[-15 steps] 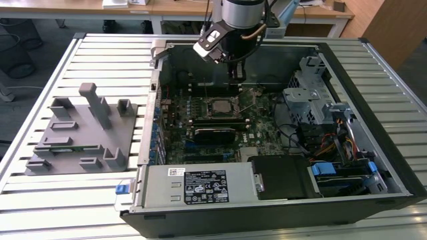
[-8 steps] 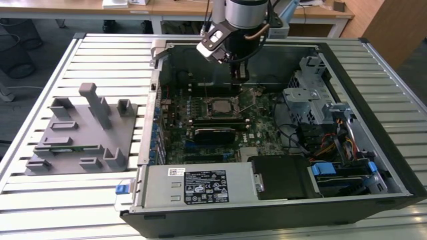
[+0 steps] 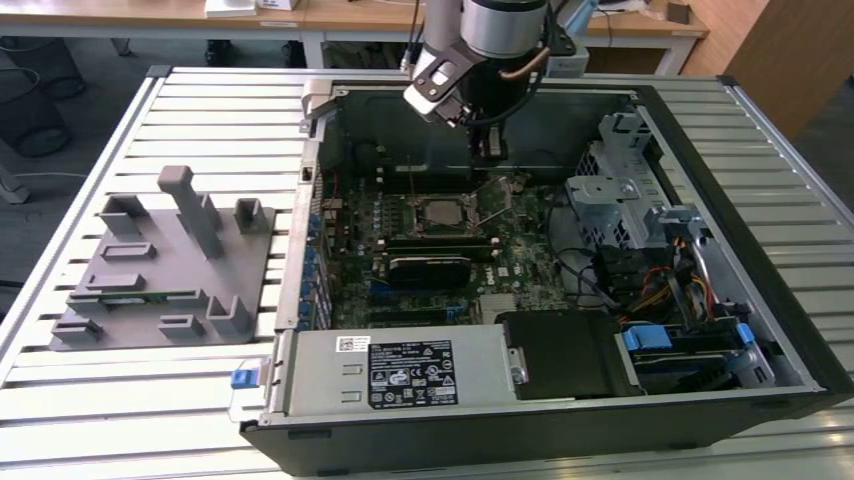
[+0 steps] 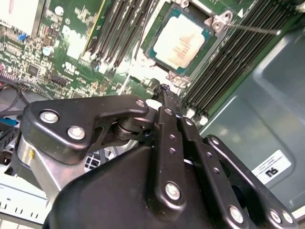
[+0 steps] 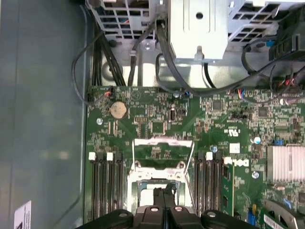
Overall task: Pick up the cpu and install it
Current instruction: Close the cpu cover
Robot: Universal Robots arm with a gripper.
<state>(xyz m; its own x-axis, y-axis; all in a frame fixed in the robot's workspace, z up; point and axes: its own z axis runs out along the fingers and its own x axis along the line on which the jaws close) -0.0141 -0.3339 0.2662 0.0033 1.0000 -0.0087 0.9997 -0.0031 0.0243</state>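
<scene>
Right now your gripper (image 4: 164,89) hangs with its fingers pinched together on nothing, just above the cpu (image 4: 180,40), which lies in its socket on the motherboard (image 5: 143,114) with the hold-down frame (image 5: 162,141) swung up. If you drop those closed tips lower, you'd likely nudge the unclamped chip askew on the pins. Farther out, the computer case (image 3: 747,200) lies open on a slatted metal table (image 3: 187,100), with office desks (image 3: 360,15) behind.

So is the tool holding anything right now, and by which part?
Nothing. The tool is shut and empty; the shiny silver square cpu lies apart from it, untouched.
</scene>
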